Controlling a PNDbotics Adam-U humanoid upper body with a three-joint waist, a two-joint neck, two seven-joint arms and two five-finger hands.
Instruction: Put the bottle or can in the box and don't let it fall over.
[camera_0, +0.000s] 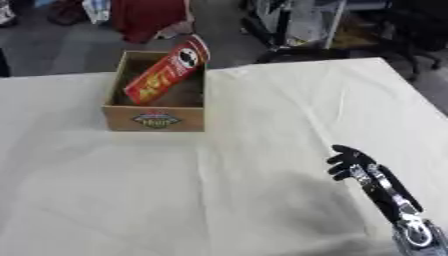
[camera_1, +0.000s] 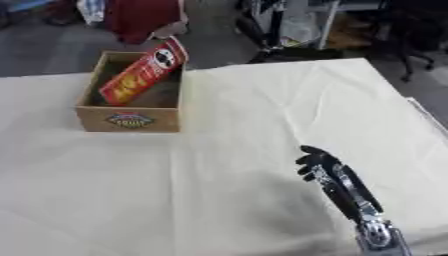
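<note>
In the box on the desk, the red can leans tilted against the far rim. Your right hand, well apart from the box, holds nothing, fingers open. Likely light, stiff, slick: take it mid-body.

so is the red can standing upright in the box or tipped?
Tipped. The red can is inside the box but leans diagonally, its top poking over the far right rim.

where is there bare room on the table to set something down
The cloth-covered table is bare right of the wooden box, and all across the near side left of the right hand. The only crowded spot is inside the box, where the red chip can leans.
</note>
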